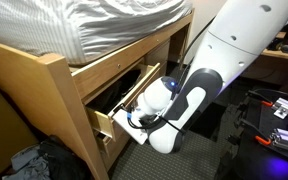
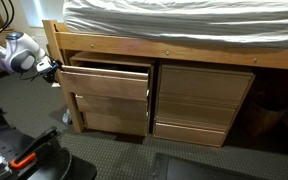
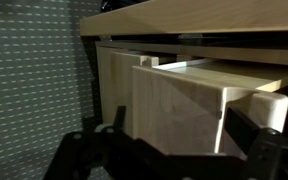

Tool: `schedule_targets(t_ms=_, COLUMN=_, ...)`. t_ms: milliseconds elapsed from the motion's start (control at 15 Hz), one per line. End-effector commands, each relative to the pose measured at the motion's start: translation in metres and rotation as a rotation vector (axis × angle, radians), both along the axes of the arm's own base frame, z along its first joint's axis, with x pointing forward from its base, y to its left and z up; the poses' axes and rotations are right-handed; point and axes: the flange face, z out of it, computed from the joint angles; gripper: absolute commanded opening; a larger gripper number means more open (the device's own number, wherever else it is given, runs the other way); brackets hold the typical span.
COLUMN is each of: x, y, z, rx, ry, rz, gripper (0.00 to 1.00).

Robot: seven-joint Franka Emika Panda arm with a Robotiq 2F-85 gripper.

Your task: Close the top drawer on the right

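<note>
Dark top drawer interior, exterior view

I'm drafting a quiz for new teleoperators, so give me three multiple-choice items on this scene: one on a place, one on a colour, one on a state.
1. Where is the pincer?
A) on the mattress
B) by the front of the top drawer
C) at the closed drawers

2. What colour is the top drawer's front?
A) white
B) black
C) pale honey wood

3. How does the top drawer stand?
A) pulled out
B) shut flush
C) lying on the floor

Key: 1 B, both exterior views show it at the front panel's edge. 2 C, the panel is plain light wood. 3 A, its front stands out and its side wall shows.
</note>
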Motion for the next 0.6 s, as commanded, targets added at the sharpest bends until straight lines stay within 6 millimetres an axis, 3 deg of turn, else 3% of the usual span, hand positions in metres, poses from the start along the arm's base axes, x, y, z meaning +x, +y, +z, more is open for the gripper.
schedule_targets(t_ms=0, x=0.006, y=-0.001, z=-0.003, rx=-0.010, ry=-0.010, rz=-0.005, gripper=1.00)
schedule_targets(t_ms=533, x=0.016, y=-0.002, z=-0.014, rx=-0.028, ry=-0.047, rz=-0.012, gripper=1.00)
